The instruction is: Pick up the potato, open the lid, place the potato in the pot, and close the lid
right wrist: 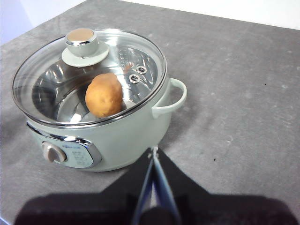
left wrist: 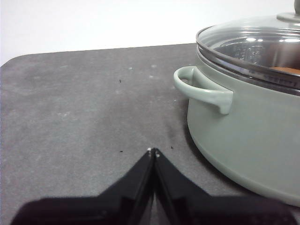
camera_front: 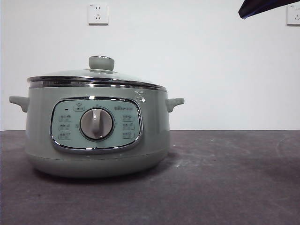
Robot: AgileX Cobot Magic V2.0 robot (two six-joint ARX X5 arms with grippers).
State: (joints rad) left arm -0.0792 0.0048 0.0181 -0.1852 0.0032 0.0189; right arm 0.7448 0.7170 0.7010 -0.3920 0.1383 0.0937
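Jaws of both the left gripper [left wrist: 153, 152] and the right gripper [right wrist: 153, 151] are clenched on nothing, each beside the pot [right wrist: 126, 136]. The potato [right wrist: 103, 95] lies inside the pot under the seated lid [right wrist: 89, 75], on the tabletop [right wrist: 234, 93] away from its edges.

lid [right wrist: 126, 56]: clear glass, shiny steel rim | pot [camera_front: 154, 126]: glossy | table [camera_front: 225, 178]: matt

A bare test bench is showing here: a dark grey table [camera_front: 225, 178] sitting against a blank white wall [camera_front: 197, 56] bearing two power sockets [camera_front: 98, 14].
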